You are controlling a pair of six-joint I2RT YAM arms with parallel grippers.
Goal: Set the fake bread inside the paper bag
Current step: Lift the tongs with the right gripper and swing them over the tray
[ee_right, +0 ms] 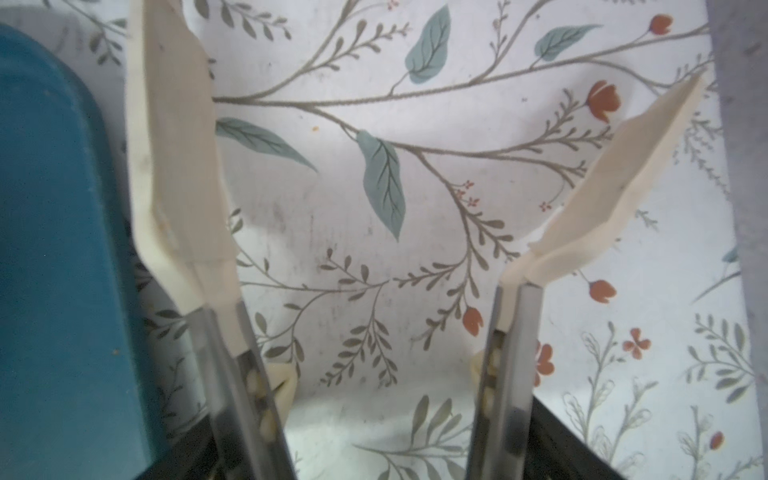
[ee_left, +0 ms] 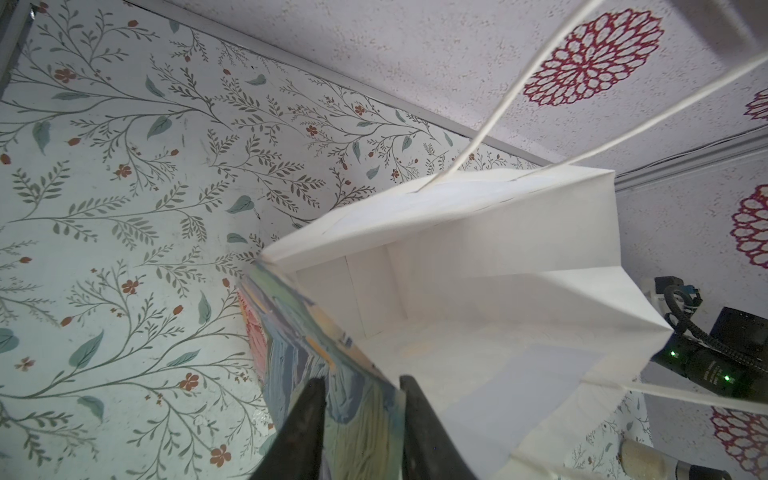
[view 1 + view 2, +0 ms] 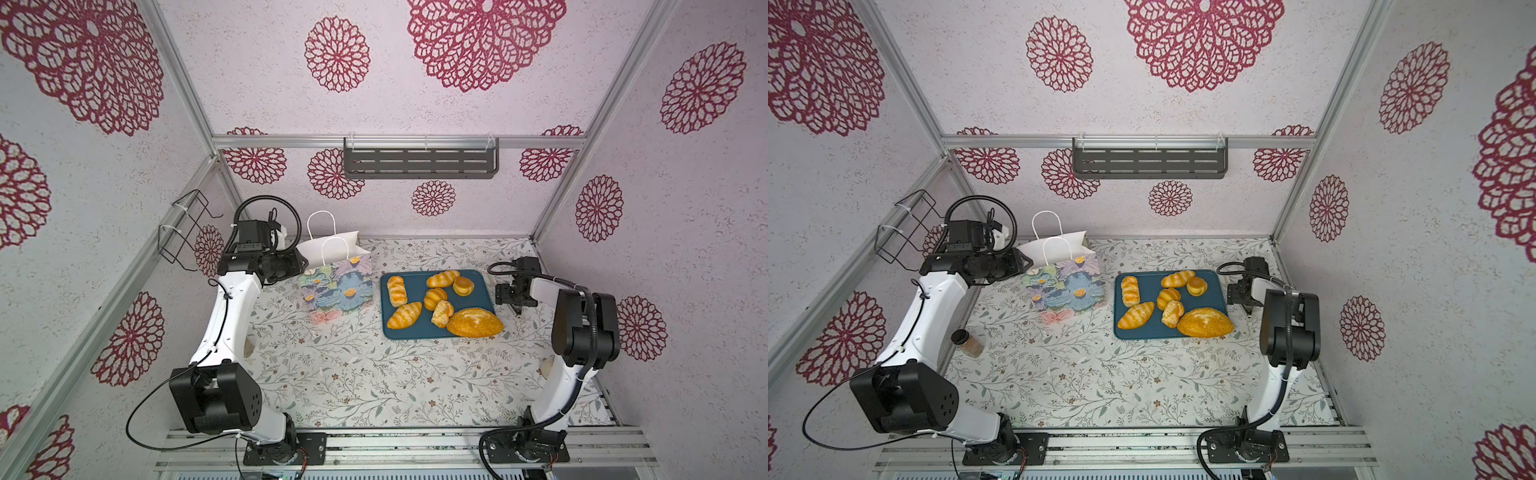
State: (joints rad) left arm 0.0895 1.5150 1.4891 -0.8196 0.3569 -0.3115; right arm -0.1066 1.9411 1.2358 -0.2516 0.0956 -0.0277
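On the table [image 3: 374, 382] lies the tray [image 3: 415, 286]; the bag [image 3: 338, 291] stands upright just left of it, mouth open; all seven bread [image 3: 473, 323] pieces sit on the tray; my left gripper [image 2: 361, 380] straddles the bag's printed wall, one finger outside, one inside, partly open; whether it pinches I cannot tell; my right gripper [image 3: 515, 303] clasps the tongs [image 1: 178, 166], spread wide, empty, just beside the tray.
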